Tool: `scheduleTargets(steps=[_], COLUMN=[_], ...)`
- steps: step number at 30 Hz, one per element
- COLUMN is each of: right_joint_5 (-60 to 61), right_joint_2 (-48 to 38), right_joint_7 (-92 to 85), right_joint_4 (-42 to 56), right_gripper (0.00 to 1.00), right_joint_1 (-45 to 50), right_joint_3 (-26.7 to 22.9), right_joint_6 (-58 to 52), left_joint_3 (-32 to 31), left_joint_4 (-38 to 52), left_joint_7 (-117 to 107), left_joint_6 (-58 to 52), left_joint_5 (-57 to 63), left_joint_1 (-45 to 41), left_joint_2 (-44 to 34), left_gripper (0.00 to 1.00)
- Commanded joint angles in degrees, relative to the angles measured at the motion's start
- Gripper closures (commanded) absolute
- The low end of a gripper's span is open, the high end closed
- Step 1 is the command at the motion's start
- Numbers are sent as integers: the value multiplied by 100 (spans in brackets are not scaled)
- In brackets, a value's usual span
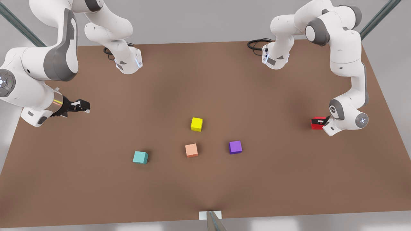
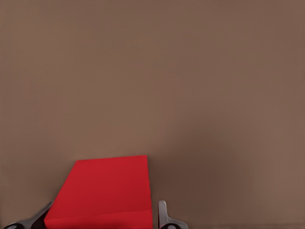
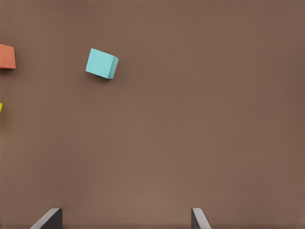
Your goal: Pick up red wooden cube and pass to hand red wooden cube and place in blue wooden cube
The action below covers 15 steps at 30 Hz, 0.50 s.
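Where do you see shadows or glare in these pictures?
Front view: soft, even light, faint shadows beside the yellow cube and purple cube, a bright glint on the right arm's metal wrist ring. Left wrist view: red wooden cube evenly lit, no glare. Right wrist view: thin shadow under the blue wooden cube.

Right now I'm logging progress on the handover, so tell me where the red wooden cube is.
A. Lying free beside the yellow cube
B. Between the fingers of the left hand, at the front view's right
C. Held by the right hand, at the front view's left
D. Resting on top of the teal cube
B: the left wrist view shows the red wooden cube between the left hand's fingers; the right hand is open and holds nothing.
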Motion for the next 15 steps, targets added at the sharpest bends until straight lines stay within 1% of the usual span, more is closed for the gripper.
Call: scheduleTargets(steps=[1,4,5,7,8,10,12,14,15], right_joint_5=[3,3,3,3,3,3,3,3,3], right_joint_2=[3,3,3,3,3,3,3,3,11], right_joint_7=[-17,-17,-17,-17,-17,-8,-8,-8,1], right_joint_4=[3,3,3,3,11,11,11,11,11], right_gripper=[0,0,0,0,0,0,0,0,0], right_joint_1=[1,1,1,1,1,1,1,1,1], right_joint_3=[-3,-3,-3,-3,-3,-3,-3,-3,-3], right_joint_6=[-2,-11,-11,-11,-2,-2,-2,-2,-2], left_joint_3=[1,1,1,1,1,-8,-113,-324,-447], left_joint_4=[2,2,2,10,2,10,37,186,520], left_joint_7=[188,179,179,170,170,144,-242,-559,-550], left_joint_6=[15,15,23,32,67,50,-258,-530,-1057], left_joint_5=[1,1,1,1,1,-8,-43,-385,-825], left_joint_1=[11,11,11,3,3,-6,-41,-94,-68], left_joint_2=[-5,4,4,4,4,-5,-216,-190,-110], left_gripper=[0,0,9,18,18,23,29,29,29])
